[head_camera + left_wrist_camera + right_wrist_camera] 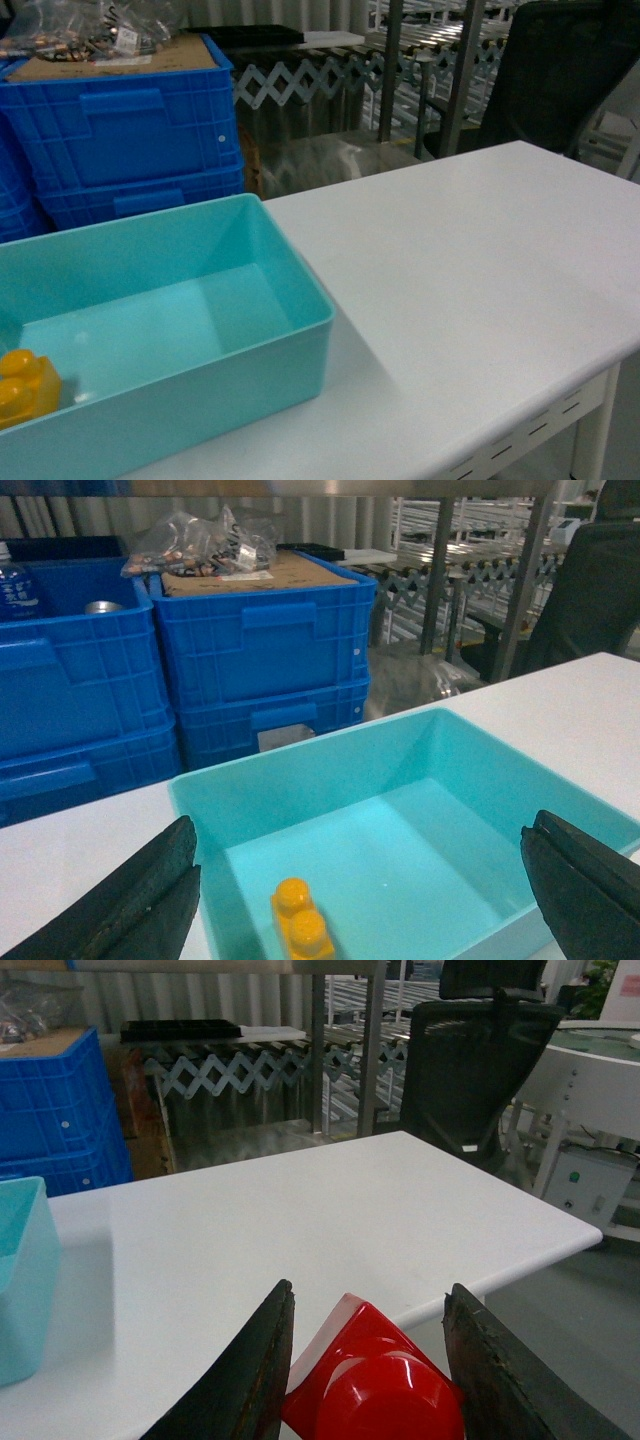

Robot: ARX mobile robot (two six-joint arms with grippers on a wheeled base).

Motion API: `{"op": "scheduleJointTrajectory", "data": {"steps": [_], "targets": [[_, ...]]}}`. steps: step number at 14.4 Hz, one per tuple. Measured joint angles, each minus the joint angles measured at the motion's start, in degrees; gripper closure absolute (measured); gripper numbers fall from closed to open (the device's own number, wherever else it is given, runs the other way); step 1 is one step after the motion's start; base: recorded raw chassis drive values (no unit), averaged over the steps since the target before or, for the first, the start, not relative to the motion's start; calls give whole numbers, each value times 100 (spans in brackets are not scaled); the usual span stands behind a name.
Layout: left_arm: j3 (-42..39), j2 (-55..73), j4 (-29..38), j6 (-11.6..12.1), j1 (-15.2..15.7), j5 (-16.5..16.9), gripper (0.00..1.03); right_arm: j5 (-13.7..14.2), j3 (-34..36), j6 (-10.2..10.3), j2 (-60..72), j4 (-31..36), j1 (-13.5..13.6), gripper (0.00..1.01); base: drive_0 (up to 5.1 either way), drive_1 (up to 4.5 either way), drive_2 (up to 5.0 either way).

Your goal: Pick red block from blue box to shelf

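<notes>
The red block (375, 1385) is out of the tub and sits clamped between the two dark fingers (245, 1375) of the right gripper (368, 1380), seen close up from the right wrist, tilted with its rounded stud facing the camera. Below it lies the white table (300, 1220), so the block rides in the air above the tabletop, well clear of the blue box (300, 350). The head view shows no arm at all, only that turquoise tub with a yellow two-stud brick (25, 385) left in its near corner. The left gripper (365, 890) hangs over the tub, fingers spread wide and empty either side of it. So the pick looks done, and this is the carry. The shelf (340, 1040), its steel uprights and roller rails, stands beyond the table's far edge, next to a black office chair (480, 1070). Next move, as I judge it: swing the right arm across the table toward a free rail level, keeping that grip firm on a glossy, tilted brick.
</notes>
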State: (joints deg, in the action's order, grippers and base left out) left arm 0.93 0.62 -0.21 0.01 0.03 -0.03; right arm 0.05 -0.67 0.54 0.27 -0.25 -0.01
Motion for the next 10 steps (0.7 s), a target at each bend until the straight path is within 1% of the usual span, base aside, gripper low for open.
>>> {"op": "scheduleJointTrajectory", "data": {"steps": [10], "targets": [[0,0,-2,0,-2,0,5,2,0,-2,0,0,0,63,0,0,0]]}}
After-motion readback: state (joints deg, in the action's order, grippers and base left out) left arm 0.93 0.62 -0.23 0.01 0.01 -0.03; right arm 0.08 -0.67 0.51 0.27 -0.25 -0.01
